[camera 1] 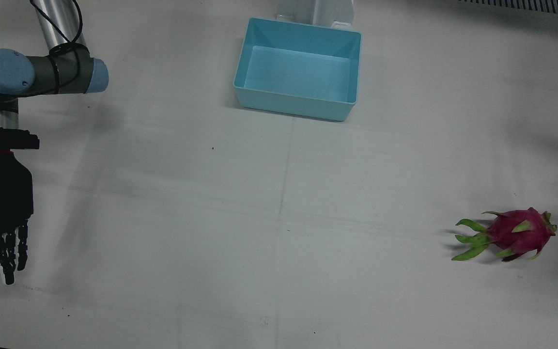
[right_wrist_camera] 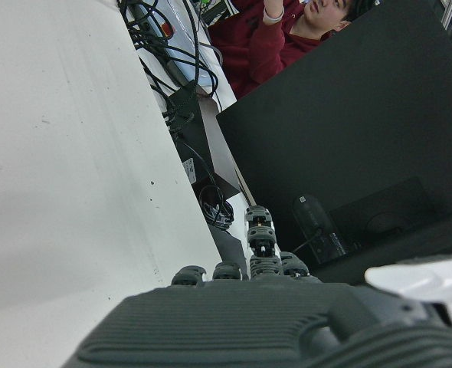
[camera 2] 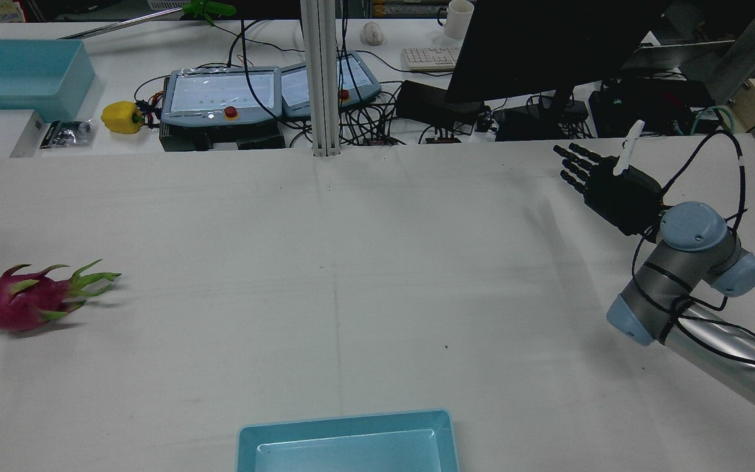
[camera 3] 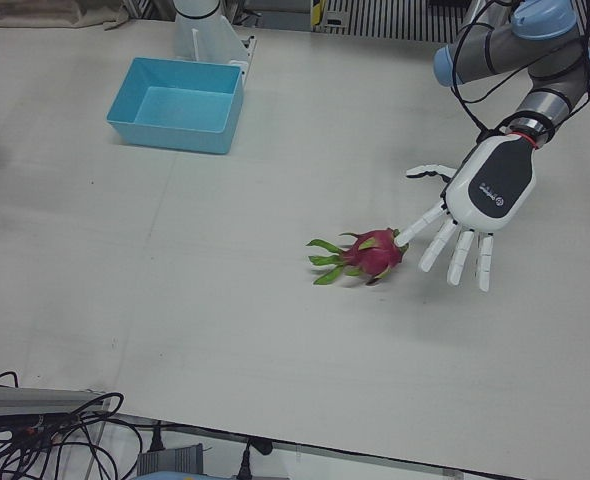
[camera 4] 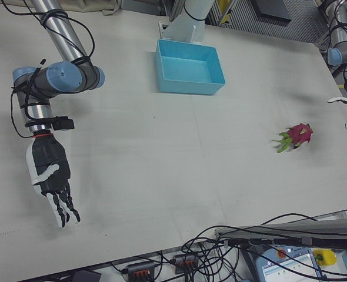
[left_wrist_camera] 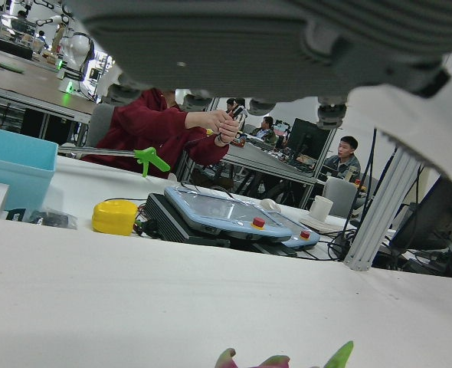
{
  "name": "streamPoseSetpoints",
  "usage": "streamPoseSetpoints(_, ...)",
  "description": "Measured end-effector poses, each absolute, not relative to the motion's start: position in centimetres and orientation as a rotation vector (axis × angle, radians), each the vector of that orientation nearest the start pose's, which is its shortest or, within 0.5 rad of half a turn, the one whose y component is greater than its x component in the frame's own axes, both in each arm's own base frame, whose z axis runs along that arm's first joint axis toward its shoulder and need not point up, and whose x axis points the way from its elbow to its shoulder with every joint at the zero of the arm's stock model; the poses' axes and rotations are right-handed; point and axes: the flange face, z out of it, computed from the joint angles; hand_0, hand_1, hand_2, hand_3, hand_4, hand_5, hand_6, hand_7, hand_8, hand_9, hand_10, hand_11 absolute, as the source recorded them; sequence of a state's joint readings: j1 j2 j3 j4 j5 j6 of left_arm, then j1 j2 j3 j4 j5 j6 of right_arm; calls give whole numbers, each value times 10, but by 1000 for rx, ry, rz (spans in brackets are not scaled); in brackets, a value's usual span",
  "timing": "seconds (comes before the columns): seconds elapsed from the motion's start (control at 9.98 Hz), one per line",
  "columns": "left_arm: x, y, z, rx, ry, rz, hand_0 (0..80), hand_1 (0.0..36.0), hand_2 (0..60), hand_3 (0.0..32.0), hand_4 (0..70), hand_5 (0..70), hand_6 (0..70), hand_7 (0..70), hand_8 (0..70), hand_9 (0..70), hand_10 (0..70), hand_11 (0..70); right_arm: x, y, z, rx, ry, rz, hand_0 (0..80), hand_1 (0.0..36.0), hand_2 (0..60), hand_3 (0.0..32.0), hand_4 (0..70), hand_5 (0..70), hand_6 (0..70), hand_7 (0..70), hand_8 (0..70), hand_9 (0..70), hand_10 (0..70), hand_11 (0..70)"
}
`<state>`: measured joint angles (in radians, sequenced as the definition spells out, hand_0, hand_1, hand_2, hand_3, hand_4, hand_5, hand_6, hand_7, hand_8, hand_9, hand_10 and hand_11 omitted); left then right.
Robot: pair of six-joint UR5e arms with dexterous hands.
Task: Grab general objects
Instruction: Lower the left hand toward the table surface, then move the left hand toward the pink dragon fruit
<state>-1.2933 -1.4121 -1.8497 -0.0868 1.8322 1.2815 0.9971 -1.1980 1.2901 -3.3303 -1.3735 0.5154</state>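
Note:
A pink dragon fruit (camera 1: 511, 232) with green scales lies on its side on the white table, near the edge on my left arm's side. It also shows in the rear view as the dragon fruit (camera 2: 23, 301). My white left hand (camera 3: 480, 200) hovers about a fruit's length from the dragon fruit (camera 3: 370, 255), fingers spread and open. It does not touch the fruit. My black right hand (camera 1: 0, 213) hangs open and empty over the opposite side of the table, far from the fruit.
A light blue bin (camera 1: 296, 104) stands empty at the table's middle, on the robot's side. Past the far edge sit teach pendants (camera 2: 220, 98), cables, a yellow pepper (camera 2: 122, 118), a monitor (camera 2: 535, 46) and a second blue bin (camera 2: 23, 69). People sit beyond.

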Motion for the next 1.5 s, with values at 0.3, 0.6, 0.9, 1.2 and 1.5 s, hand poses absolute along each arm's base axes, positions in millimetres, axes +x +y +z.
streamPoseSetpoints(0.3, 20, -448, 613, 665, 1762, -885, 333, 127, 397, 282, 0, 0, 0, 0, 0, 0, 0, 0, -215, -615, 631, 868, 1863, -2256, 0, 0, 0, 0, 0, 0, 0, 0, 0, 0, 0, 0)
streamPoseSetpoints(0.6, 23, -446, 615, 641, 1763, -871, 423, 139, 290, 262, 0, 0, 0, 0, 0, 0, 0, 0, -215, -615, 631, 867, 1863, -2256, 0, 0, 0, 0, 0, 0, 0, 0, 0, 0, 0, 0)
streamPoseSetpoints(0.9, 24, -444, 617, 624, 1756, -883, 449, 190, 426, 262, 0, 0, 0, 0, 0, 0, 0, 0, -215, -615, 631, 867, 1863, -2256, 0, 0, 0, 0, 0, 0, 0, 0, 0, 0, 0, 0)
streamPoseSetpoints(1.2, 24, -445, 633, 631, 1731, -916, 447, 190, 438, 252, 0, 0, 0, 0, 0, 0, 0, 0, -215, -615, 631, 868, 1863, -2256, 0, 0, 0, 0, 0, 0, 0, 0, 0, 0, 0, 0)
streamPoseSetpoints(1.5, 19, -449, 654, 668, 1707, -980, 454, 182, 392, 246, 0, 0, 0, 0, 0, 0, 0, 0, -215, -615, 631, 868, 1863, -2256, 0, 0, 0, 0, 0, 0, 0, 0, 0, 0, 0, 0)
